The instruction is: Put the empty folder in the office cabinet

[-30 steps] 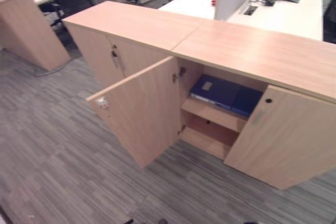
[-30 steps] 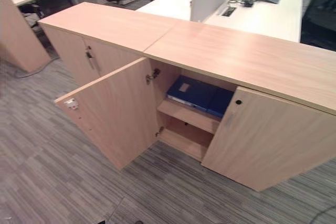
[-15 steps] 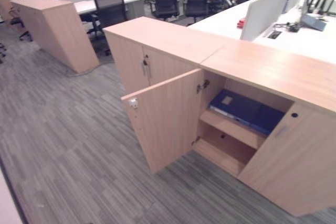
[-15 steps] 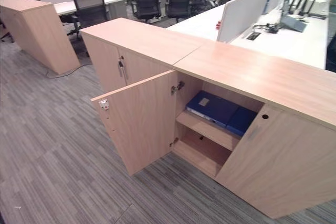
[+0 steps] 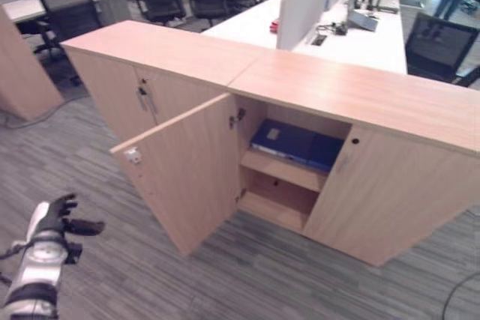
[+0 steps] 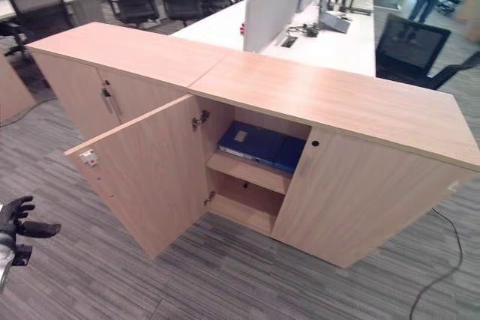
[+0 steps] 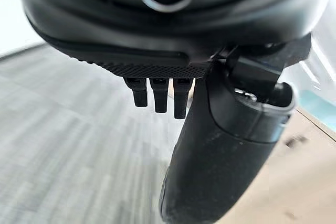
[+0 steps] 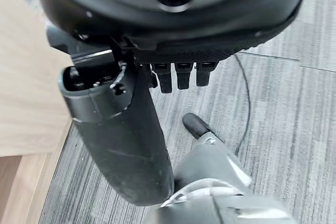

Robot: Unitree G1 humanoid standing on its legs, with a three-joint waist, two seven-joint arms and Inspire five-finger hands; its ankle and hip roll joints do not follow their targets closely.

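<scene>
Not done yet: blue folder [image 5: 295, 145] lies on cabinet [image 5: 352, 95] upper shelf, mid-frame; door [image 5: 187, 174] open. Left hand [image 5: 58, 215] lower left and right hand [image 8: 126, 135] both relaxed, empty.

The dark right hand [image 8: 157, 40] hangs above grey striped carpet floor [image 8: 294, 103], its thick thumb [image 8: 121, 140] standing out and its short fingers [image 8: 182, 75] straight, holding nothing; a light wooden cabinet panel [image 8: 26, 87] lies just beside it
</scene>
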